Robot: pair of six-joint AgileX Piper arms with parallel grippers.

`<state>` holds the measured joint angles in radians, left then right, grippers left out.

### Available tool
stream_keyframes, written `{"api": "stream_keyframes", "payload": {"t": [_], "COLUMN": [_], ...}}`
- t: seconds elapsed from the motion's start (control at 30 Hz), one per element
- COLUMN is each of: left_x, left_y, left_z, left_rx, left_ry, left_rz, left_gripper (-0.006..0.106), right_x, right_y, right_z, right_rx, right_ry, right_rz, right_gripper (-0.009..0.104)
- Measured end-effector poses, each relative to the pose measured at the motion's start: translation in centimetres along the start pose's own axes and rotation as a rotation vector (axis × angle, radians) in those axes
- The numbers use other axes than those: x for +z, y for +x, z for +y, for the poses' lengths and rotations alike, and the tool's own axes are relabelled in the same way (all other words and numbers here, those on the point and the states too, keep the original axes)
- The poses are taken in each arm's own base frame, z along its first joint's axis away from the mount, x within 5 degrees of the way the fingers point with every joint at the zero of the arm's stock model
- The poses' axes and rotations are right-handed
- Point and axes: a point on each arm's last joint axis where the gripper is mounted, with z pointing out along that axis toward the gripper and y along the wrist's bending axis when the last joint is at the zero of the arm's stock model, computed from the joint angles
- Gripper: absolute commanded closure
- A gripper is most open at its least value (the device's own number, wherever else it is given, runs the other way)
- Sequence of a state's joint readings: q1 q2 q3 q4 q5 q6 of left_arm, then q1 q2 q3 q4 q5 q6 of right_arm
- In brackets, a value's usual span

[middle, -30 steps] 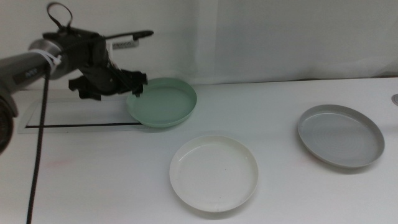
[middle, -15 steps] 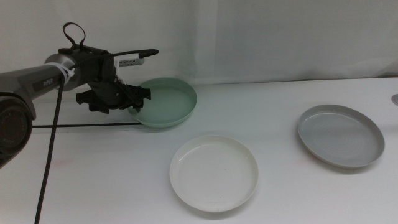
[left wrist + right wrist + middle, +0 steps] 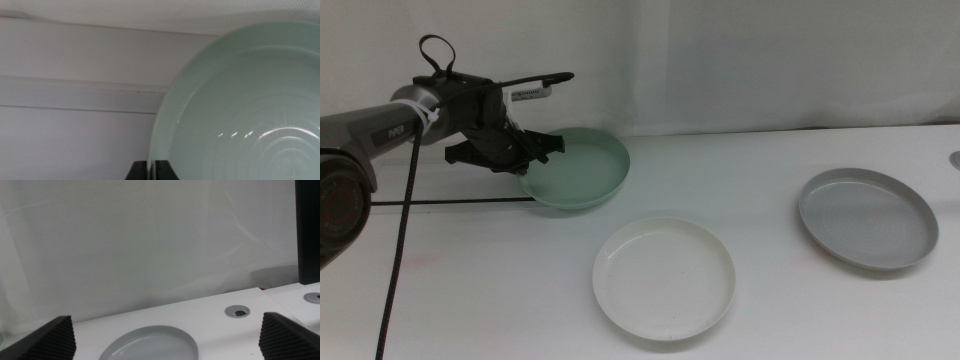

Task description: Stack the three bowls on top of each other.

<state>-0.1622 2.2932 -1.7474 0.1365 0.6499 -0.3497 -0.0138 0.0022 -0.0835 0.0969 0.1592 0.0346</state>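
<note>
The mint green bowl sits tilted on the table at the back left, its left rim pinched by my left gripper, which is shut on it. In the left wrist view the green bowl fills the right half of the frame, with its rim clamped between the two dark jaws of the left gripper. The white bowl rests at the front centre. At the right lies the grey bowl, also seen as a grey bowl below my open right gripper, which is outside the middle view.
A flat white panel with a dark slot lies under the left arm. A black cable hangs from that arm to the front edge. A round grommet hole sits in the table near the grey bowl. White wall behind.
The left gripper has closed on the green bowl and shifted it a little left, tilting it. The white and grey bowls have stayed in place.
</note>
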Motion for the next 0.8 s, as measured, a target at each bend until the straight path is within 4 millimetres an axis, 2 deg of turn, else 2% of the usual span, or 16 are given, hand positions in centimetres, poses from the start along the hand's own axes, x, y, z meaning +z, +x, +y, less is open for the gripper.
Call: {"api": "stream_keyframes", "payload": {"t": [0.13, 0.3, 0.63, 0.67, 0.8], "left_x": [-0.4, -2.7, -10.2, -11.7, -15.3], "left_y": [-0.1, -1.0, -2.7, -2.9, -2.9], "left_z": [0.0, 0.0, 0.3, 0.5, 0.7], "left_rx": [-0.001, -0.003, 0.030, 0.033, 0.050], "left_ry": [0.000, 0.008, 0.011, 0.010, 0.018], "left_rz": [-0.004, -0.036, -0.119, -0.128, -0.132], "left_gripper": [0.103, 0.103, 0.103, 0.103, 0.103], "right_x": [0.0, 0.0, 0.0, 0.0, 0.0], "right_y": [0.0, 0.0, 0.0, 0.0, 0.0], "right_z": [0.0, 0.0, 0.0, 0.0, 0.0], "right_rx": [0.000, 0.000, -0.004, -0.004, -0.004], "right_ry": [0.000, 0.000, 0.000, 0.000, 0.000], "right_rz": [0.000, 0.000, 0.000, 0.000, 0.000], "right_gripper": [-0.007, -0.007, -0.007, -0.007, -0.007]}}
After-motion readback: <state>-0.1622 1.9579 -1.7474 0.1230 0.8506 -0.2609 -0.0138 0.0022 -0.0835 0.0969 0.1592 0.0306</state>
